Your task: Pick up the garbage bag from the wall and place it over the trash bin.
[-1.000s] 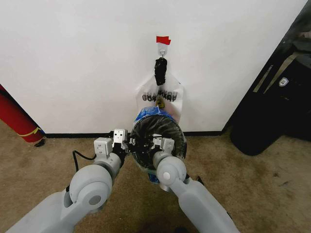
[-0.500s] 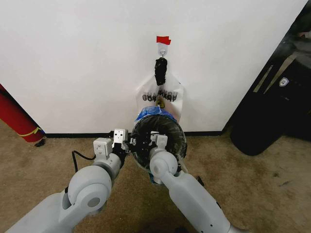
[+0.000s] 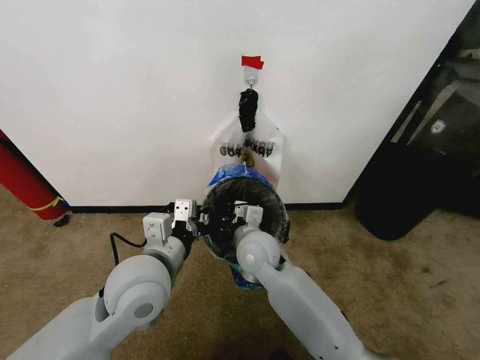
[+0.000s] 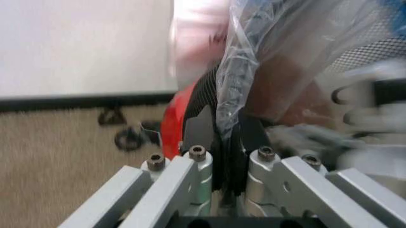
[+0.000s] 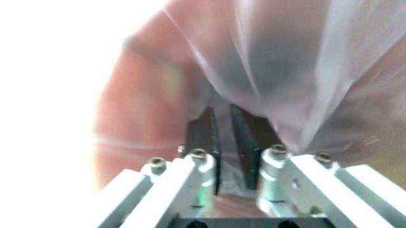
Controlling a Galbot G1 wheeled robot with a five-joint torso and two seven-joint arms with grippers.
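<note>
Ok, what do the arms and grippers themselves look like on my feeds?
Both arms are smooth light-grey shells with rounded joint caps. The left gripper and right gripper have boxy silver-white housings, silver aluminium linkage bars with hex bolts, and flat black fingers. A black cable loops beside the left arm.

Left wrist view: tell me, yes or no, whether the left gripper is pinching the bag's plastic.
Yes, the left gripper is nearly shut on a fold of the garbage bag beside the trash bin.

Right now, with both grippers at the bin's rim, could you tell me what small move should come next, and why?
Probably draw the left gripper outward and down: it pinches the garbage bag at the trash bin rim, film bunched there. The right gripper is opening.
</note>
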